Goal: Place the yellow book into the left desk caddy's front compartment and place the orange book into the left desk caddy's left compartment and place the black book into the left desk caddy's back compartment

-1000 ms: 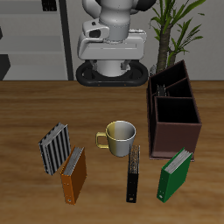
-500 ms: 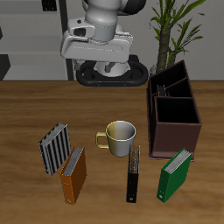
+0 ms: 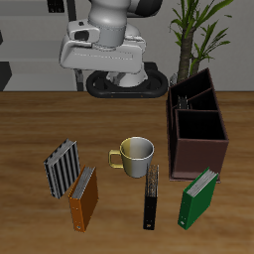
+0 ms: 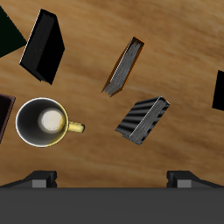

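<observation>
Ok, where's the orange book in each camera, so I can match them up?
Exterior view: the orange book stands near the table's front edge, just in front of the striped book.
Wrist view: the orange book shows edge-on, beside the striped book.
Shared landmark: the mug, close to both books in each view.

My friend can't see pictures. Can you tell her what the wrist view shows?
Looking down on a wooden table: an orange book, a striped book, a black book and a mug, all apart.
</observation>
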